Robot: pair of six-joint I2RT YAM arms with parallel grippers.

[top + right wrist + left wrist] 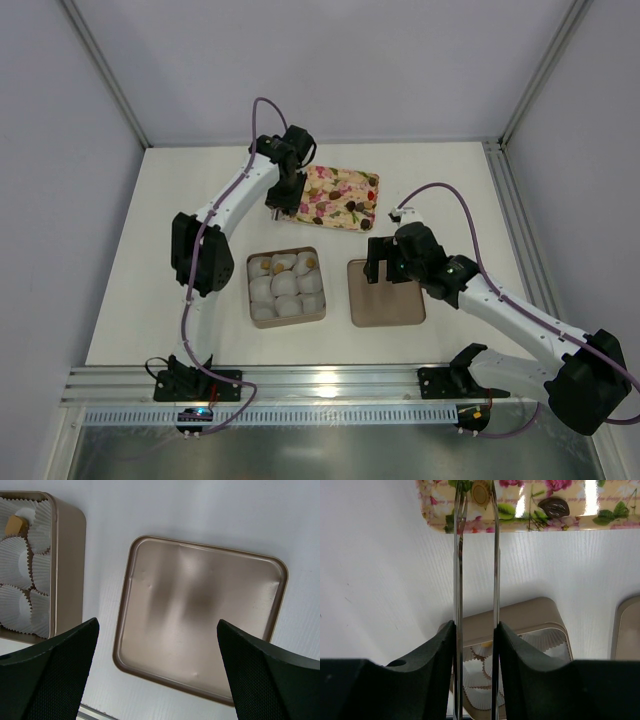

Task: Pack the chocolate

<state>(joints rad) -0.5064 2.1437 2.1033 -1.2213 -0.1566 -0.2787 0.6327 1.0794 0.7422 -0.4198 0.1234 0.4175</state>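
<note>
My left gripper [476, 630] is shut on a pair of thin metal tongs [496, 555] that reach out to the floral tray [580, 522]. A tan-gold chocolate [481, 494] sits between the tong tips on the tray; I cannot tell whether it is pinched. A dark brown chocolate [553, 506] lies to its right. From above, the left gripper [283, 195] hangs over the tray's left end [345, 195]. The brown box [285, 287] of white paper cups holds about three gold pieces. My right gripper [157, 630] stands open above the box lid [200, 615].
The lid [385, 292] lies flat just right of the box, under the right gripper [378, 262]. White walls close in the table on three sides, and a metal rail [320, 380] runs along the near edge. The box [67, 555] shows at the left of the right wrist view.
</note>
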